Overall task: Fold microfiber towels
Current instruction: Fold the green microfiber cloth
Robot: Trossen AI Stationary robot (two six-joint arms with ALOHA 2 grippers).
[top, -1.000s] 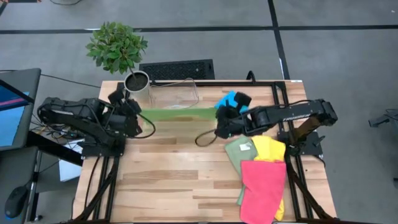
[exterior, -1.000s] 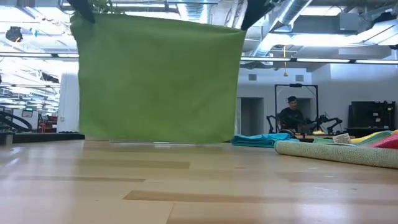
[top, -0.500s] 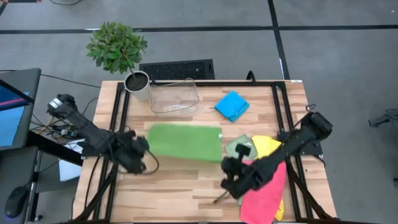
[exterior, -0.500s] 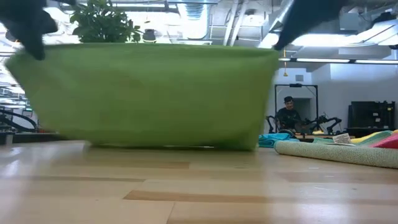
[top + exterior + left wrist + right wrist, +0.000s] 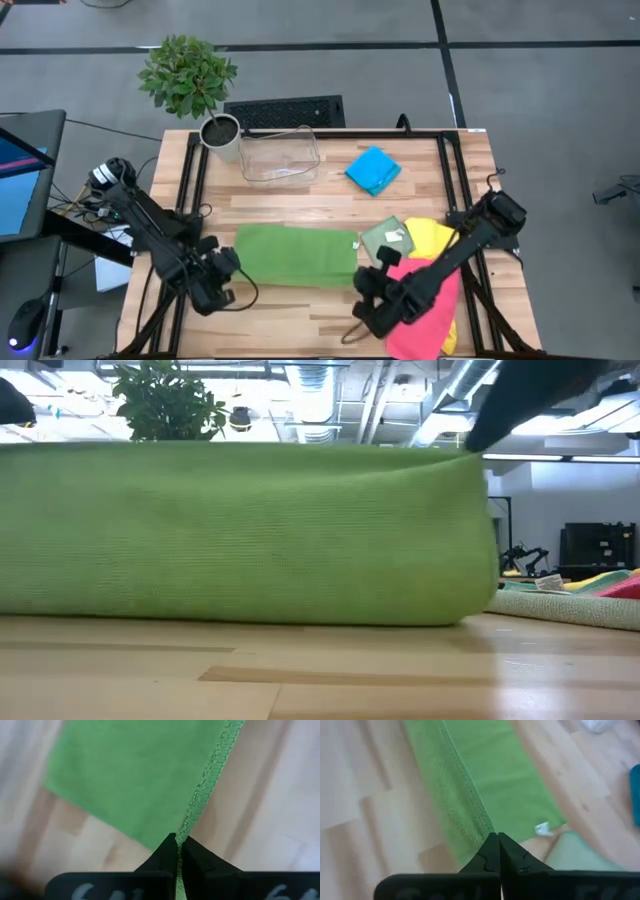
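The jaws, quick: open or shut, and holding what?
Left gripper: shut on the bright green towel.
Right gripper: shut on the same towel.

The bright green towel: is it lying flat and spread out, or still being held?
Held. The bright green towel lies partly on the table, but the left claw and right claw each pinch a corner.

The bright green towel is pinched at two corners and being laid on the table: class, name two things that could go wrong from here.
1. The bright green towel is pinched only at its hem by the left tool and the right tool; a corner might slip and spoil the fold.
2. The right tool works close to the sage green towel and the pink towel; it could drag one along.
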